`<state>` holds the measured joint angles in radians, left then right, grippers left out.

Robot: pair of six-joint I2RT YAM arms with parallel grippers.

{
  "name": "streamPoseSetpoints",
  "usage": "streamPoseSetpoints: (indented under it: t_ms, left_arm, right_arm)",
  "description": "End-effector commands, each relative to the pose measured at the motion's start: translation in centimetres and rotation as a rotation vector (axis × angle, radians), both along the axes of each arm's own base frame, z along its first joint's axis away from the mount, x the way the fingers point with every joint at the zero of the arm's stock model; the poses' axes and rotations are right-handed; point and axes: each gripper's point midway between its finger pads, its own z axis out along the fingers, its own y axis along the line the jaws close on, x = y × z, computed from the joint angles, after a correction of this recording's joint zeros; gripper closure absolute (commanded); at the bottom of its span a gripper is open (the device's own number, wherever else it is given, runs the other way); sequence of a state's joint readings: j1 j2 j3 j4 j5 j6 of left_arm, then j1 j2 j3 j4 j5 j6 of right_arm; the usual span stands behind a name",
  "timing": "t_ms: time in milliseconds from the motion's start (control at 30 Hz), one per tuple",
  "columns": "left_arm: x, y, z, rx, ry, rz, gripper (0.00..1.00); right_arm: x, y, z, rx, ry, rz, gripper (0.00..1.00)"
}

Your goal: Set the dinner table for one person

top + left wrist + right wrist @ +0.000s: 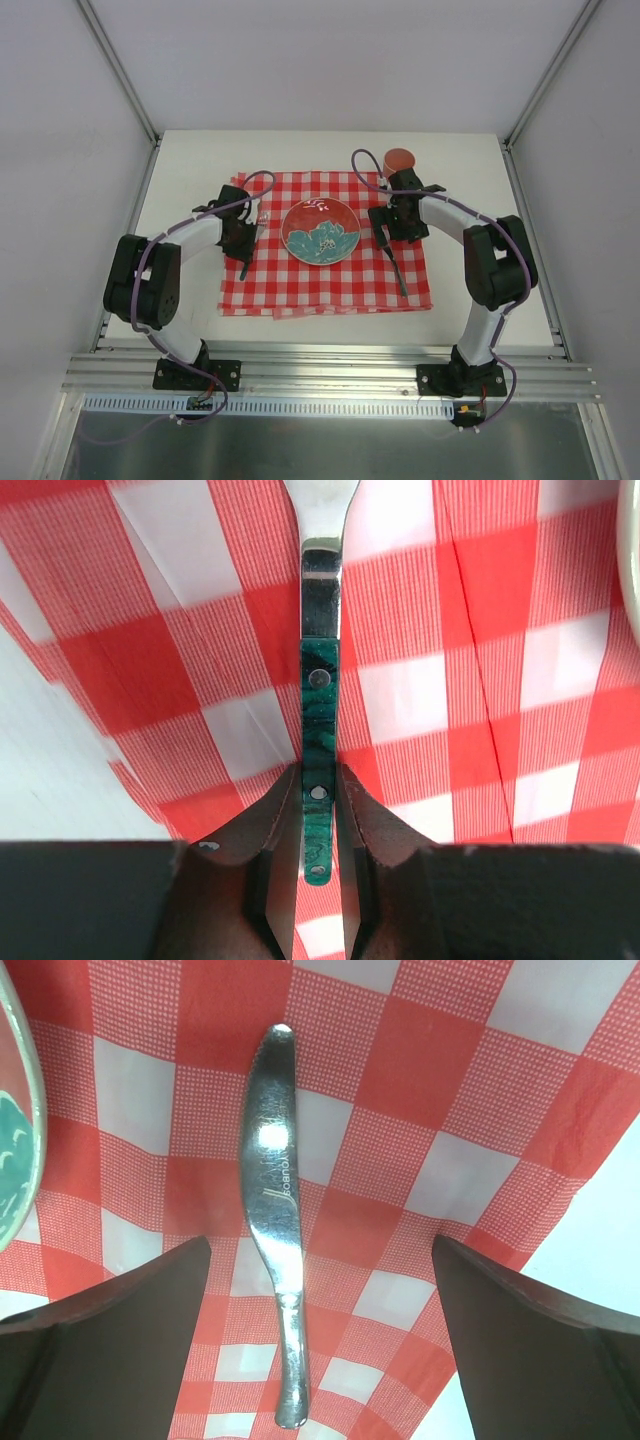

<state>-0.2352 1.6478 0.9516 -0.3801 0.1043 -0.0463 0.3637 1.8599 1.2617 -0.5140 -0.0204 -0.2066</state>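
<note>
Left gripper [319, 790] clenched on green-handled utensil [320, 680] near its tail; we risk it pivoting. Right gripper [320, 1245] released, knife [272, 1160] between its fingers; descending could snag checked cloth [420, 1070].

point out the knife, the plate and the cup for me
knife [272, 1175], right wrist view, middle of the blade
plate [320, 232], top external view, painted centre
cup [399, 158], top external view, its reddish top
</note>
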Motion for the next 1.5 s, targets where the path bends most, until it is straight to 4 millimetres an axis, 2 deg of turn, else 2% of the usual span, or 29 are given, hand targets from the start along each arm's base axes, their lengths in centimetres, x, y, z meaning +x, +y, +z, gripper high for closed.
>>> streamPoseSetpoints:
  t_ms: [0,133,233,367,400,467,533,567,600,633,667,700,733,767,800,867,900,933,967,1000,1100,1267,1467]
  left_arm:
    - [-2.1,-0.3,0.6,-0.021,0.035,0.001,0.84]
    - [-2.5,-0.3,0.8,-0.027,0.033,0.006,0.81]
    - [-2.3,-0.5,1.0,-0.033,0.025,-0.006,0.49]
    - [-1.8,-0.7,1.7,-0.042,0.001,-0.022,0.31]
    - [-1.4,-0.8,2.3,-0.042,-0.019,-0.029,0.23]
    - [-0.4,-0.9,4.0,-0.043,-0.079,-0.064,0.18]
    - [1.8,-1.1,7.0,-0.036,-0.177,-0.097,0.14]
    - [2.8,-1.2,8.3,-0.031,-0.217,-0.103,0.13]
    - [4.9,-1.3,11.4,-0.025,-0.305,-0.107,0.12]
    - [6.0,-1.4,12.9,-0.016,-0.352,-0.128,0.11]
    - [7.2,-1.6,14.7,-0.017,-0.402,-0.139,0.11]
    - [9.1,-2.0,18.4,-0.023,-0.496,-0.151,0.09]
    - [10.1,-2.3,19.9,-0.025,-0.534,-0.158,0.05]
    - [11.3,-2.6,23.2,-0.039,-0.613,-0.164,0.01]
    - [11.7,-2.8,24.5,-0.043,-0.646,-0.177,0.01]
    - [11.8,-3.5,27.1,-0.066,-0.708,-0.225,0.01]
    - [11.5,-3.4,29.1,-0.050,-0.765,-0.262,0.01]
    - [11.2,-3.1,29.8,-0.035,-0.786,-0.263,0.01]
    - [10.9,-2.7,30.4,-0.021,-0.805,-0.266,0.01]
    - [10.2,-2.2,31.9,0.006,-0.850,-0.283,0.01]
    - [9.1,-1.6,33.8,0.030,-0.905,-0.290,0.01]
    - [8.9,-1.8,36.9,0.002,-0.970,-0.274,0.01]
    - [9.1,-0.2,38.7,0.060,-1.025,-0.238,0.01]
  right_arm:
    - [0.6,0.7,2.2,0.042,-0.040,0.005,0.03]
    - [0.5,0.8,2.1,0.044,-0.036,0.012,0.03]
    - [0.2,1.0,2.0,0.042,-0.035,0.022,0.03]
    - [0.1,0.8,2.8,0.023,-0.064,0.021,0.03]
    - [0.3,0.6,3.8,0.020,-0.089,0.018,0.03]
    - [0.4,0.0,5.2,-0.009,-0.117,0.016,0.03]
    - [0.4,-0.2,7.7,-0.010,-0.152,0.031,0.03]
    - [1.4,0.0,9.8,-0.008,-0.204,0.049,0.03]
    - [2.0,-0.5,11.3,-0.032,-0.242,0.039,0.03]
    - [2.1,-0.8,12.6,-0.045,-0.256,0.038,0.03]
    - [3.8,-0.5,16.2,-0.033,-0.340,0.019,0.03]
    - [4.6,-1.5,17.8,-0.081,-0.385,-0.032,0.03]
    - [5.2,-1.9,19.2,-0.104,-0.417,-0.064,0.03]
    - [6.4,-1.8,21.7,-0.113,-0.477,-0.089,0.03]
    - [6.5,-2.7,22.6,-0.166,-0.482,-0.114,0.03]
    - [7.0,-3.0,23.8,-0.203,-0.498,-0.136,0.03]
    - [7.0,-3.6,25.2,-0.222,-0.528,-0.153,0.03]
    - [6.8,-3.8,25.7,-0.219,-0.544,-0.151,0.03]
    - [6.0,-4.1,27.3,-0.199,-0.587,-0.148,0.03]
    - [5.7,-3.8,27.3,-0.182,-0.596,-0.114,0.03]
    - [4.5,-3.7,28.9,-0.156,-0.629,-0.098,0.03]
    - [4.2,-4.6,31.1,-0.170,-0.699,-0.137,0.03]
    - [2.6,-5.3,33.3,-0.142,-0.757,-0.154,0.03]
